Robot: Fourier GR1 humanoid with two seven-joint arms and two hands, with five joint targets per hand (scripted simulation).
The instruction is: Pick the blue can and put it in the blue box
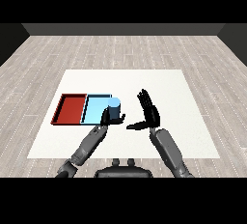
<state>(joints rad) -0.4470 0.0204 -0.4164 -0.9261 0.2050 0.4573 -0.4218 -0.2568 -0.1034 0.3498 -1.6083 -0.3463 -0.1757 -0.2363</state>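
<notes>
On the table: everything is seen from the head view, so clock directions are read on that picture, 12 being away from the robot.
Table [169, 88]: white, with both trays laid at its 9 o'clock side.
Red tray [71, 108]: set at 9 o'clock of the blue tray, the two touching side by side.
Blue tray [95, 109]: light blue, its 3 o'clock edge is overlapped by the can.
Can [114, 108]: blue, kept upright at the tray's 3 o'clock edge; whether it's lifted or resting can't be told.
Left hand [109, 118]: curled round the can's lower part, so the can is gripped.
Right hand [148, 113]: spread open, fingers pointed to 12, thumb stuck out to 9, nothing held, parked at 3 o'clock of the can and apart from it.
</notes>
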